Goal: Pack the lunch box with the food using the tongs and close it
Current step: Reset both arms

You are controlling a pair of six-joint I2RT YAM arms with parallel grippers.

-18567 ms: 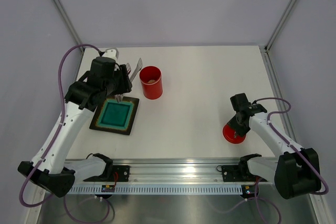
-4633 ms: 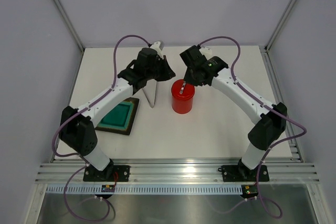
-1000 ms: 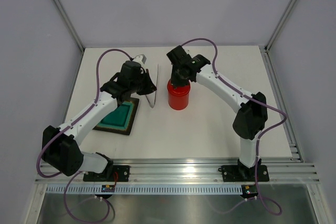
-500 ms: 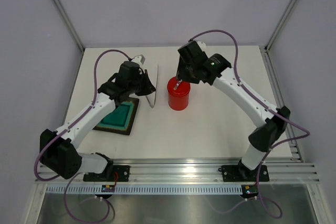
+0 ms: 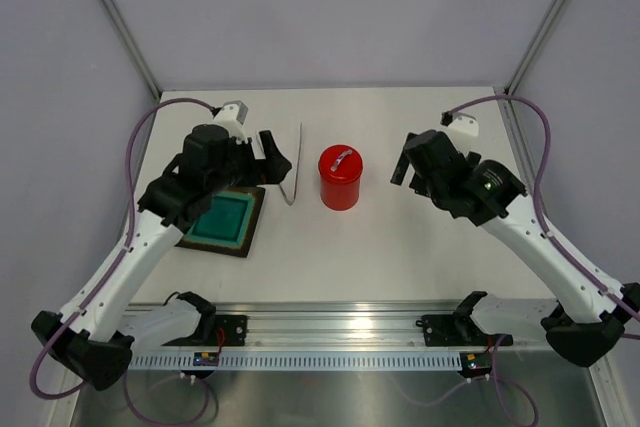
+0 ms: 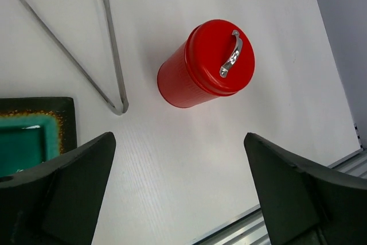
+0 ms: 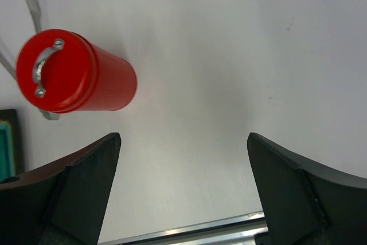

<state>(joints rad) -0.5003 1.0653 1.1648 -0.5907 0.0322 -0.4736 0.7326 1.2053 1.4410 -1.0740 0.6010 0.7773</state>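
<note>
The red lunch box (image 5: 339, 178) stands upright mid-table with its lid and silver handle (image 5: 341, 159) on top; it also shows in the left wrist view (image 6: 206, 66) and the right wrist view (image 7: 74, 73). The silvery tongs (image 5: 292, 165) lie flat on the table just left of it (image 6: 109, 55). No food is visible. My left gripper (image 5: 272, 154) hangs open above the table left of the tongs, nothing between its fingers (image 6: 69, 182). My right gripper (image 5: 408, 165) is open and empty, well right of the lunch box, its fingers (image 7: 298, 193) spread wide.
A black square tray with a teal mat (image 5: 221, 218) lies at the left, under the left arm (image 6: 31, 136). The aluminium rail (image 5: 340, 332) runs along the near table edge. Frame posts rise at the back corners.
The right gripper has let go of the lid, opened and pulled back to the right. The left gripper has opened and drawn back left from the tongs, which stay on the table.
</note>
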